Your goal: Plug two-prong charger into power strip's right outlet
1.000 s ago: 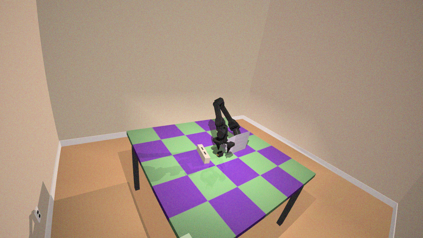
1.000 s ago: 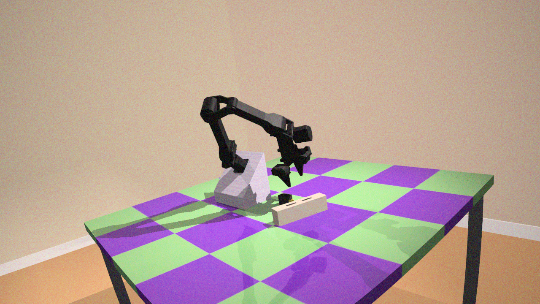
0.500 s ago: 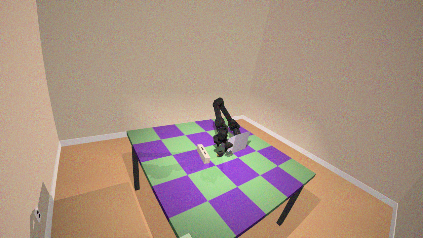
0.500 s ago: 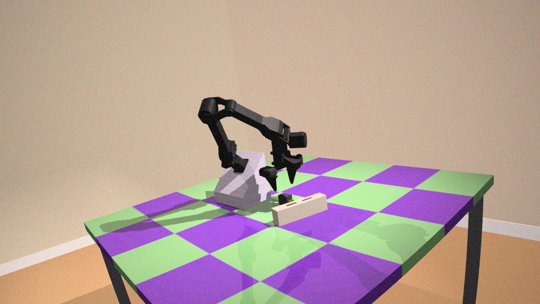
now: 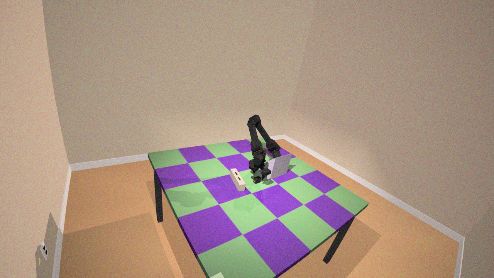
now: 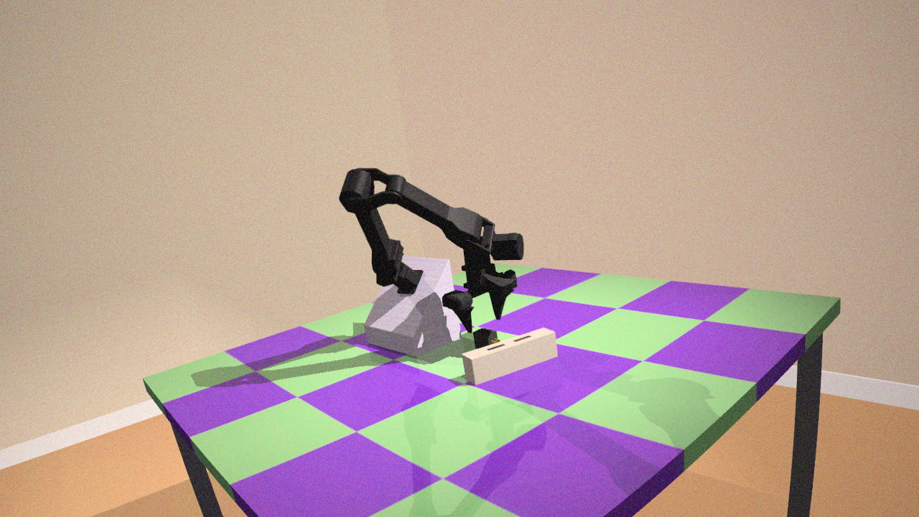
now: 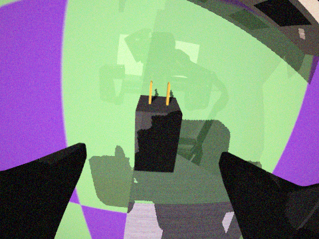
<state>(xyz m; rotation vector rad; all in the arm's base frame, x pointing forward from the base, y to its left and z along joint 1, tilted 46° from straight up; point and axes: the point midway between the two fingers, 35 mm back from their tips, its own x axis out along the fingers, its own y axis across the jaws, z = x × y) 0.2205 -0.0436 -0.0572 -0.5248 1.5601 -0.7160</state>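
Note:
The black two-prong charger [image 5: 256, 180] [image 6: 484, 337] [image 7: 156, 143] lies on the table, its two gold prongs pointing to the top of the wrist view. My gripper [image 6: 484, 325] [image 7: 154, 156] is open and points down above the charger. In the wrist view the charger's body shows between the spread fingertips, a little ahead of them, with a gap on each side. The cream power strip [image 5: 237, 180] [image 6: 512, 361] stands close by on the prong side, with two dark slots on top. Only part of the strip [image 7: 315, 7] shows at the wrist view's top right corner.
The pale grey wedge-shaped base [image 5: 282, 165] [image 6: 398, 321] [image 7: 143, 220] of the arm stands behind the charger, on the side away from the strip. The table [image 5: 262, 241] [image 6: 360, 475] is green and purple checkered, with the arm's shadows on it. A wall socket [image 5: 44, 250] is far off at lower left.

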